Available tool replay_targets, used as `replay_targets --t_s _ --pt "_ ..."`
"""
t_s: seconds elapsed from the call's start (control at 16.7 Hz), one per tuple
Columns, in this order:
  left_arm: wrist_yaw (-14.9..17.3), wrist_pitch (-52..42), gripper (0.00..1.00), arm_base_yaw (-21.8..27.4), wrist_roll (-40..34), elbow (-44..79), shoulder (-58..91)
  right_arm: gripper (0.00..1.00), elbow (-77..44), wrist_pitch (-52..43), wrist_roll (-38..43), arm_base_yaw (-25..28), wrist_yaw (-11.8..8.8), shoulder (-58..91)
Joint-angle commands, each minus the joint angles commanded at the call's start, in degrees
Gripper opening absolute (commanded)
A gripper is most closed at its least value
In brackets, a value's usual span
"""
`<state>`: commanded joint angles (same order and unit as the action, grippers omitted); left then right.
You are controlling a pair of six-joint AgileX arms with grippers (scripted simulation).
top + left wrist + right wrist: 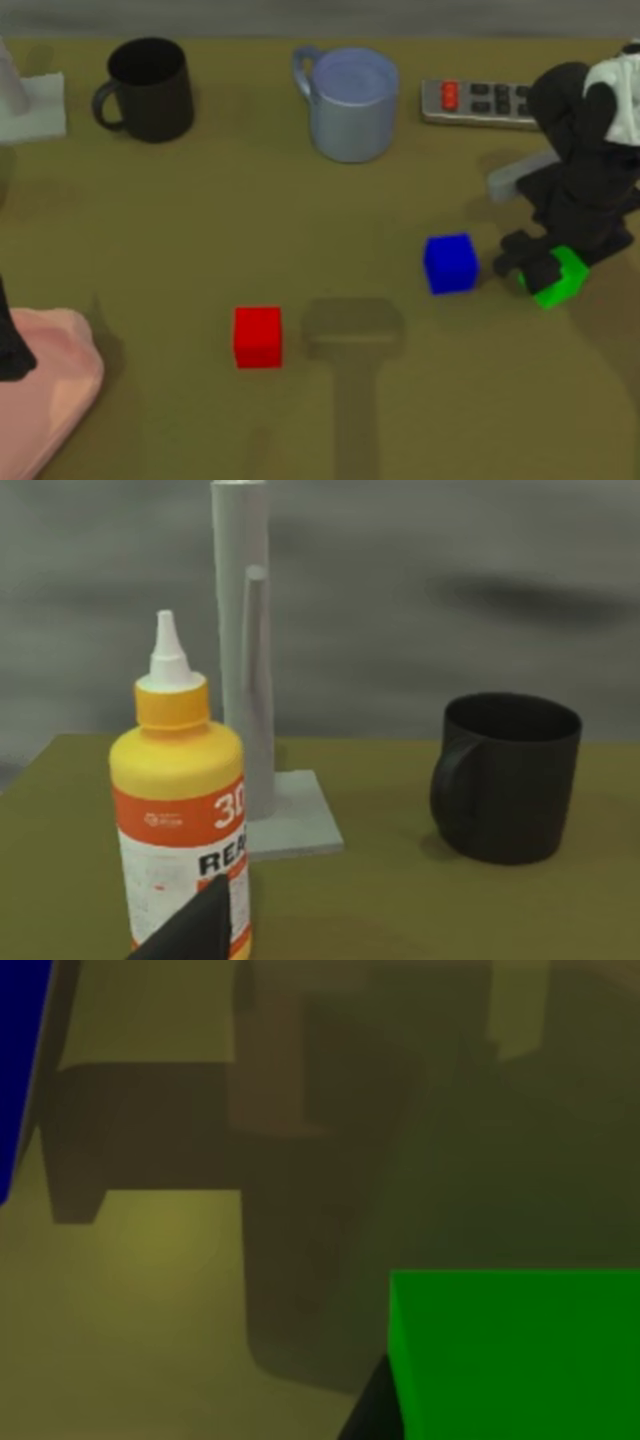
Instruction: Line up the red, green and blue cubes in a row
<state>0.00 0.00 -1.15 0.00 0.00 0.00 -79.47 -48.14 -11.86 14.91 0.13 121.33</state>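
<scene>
Black mug (150,90) and grey mug (350,105) show nothing inside; right of the blue cube (450,263), your right gripper (545,268) clamps the green cube (558,280).

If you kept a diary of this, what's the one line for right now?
right gripper at green cube, table's right | blue cube beside | red cube apart | left arm parked

On the bench (200,200) I see one cube (258,336) near the middle front. A second cube (450,263) lies to its right and farther back, and a third (560,278) just right of that, under my right gripper (535,268). Two mugs (150,88) (350,100) and a remote (475,102) stand along the back.
</scene>
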Motion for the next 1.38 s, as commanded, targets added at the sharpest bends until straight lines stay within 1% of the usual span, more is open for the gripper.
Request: replay_targets --t_s 0.3,0.6,0.72,1.02,1.2,1.38 --pt "0.00 0.00 1.00 0.00 0.00 0.00 0.00 0.00 -0.98 -1.26 0.00 0.07 -0.13 -0.95" --pt "0.00 0.00 1.00 0.00 0.00 0.00 0.00 0.00 -7.03 -11.55 0.00 0.29 -0.18 -4.42" --pt "0.00 0.00 1.00 0.00 0.00 0.00 0.00 0.00 -8.73 -14.07 -0.01 0.37 -0.16 -5.72" --pt "0.00 0.00 1.00 0.00 0.00 0.00 0.00 0.00 -8.91 -14.31 0.19 0.17 -0.18 -5.73" --pt "0.00 0.00 1.00 0.00 0.00 0.00 0.00 0.00 -10.67 -15.19 4.03 2.63 -0.13 -4.70" --pt "0.00 0.00 1.00 0.00 0.00 0.00 0.00 0.00 -13.88 -16.89 12.78 7.48 -0.03 -2.88"
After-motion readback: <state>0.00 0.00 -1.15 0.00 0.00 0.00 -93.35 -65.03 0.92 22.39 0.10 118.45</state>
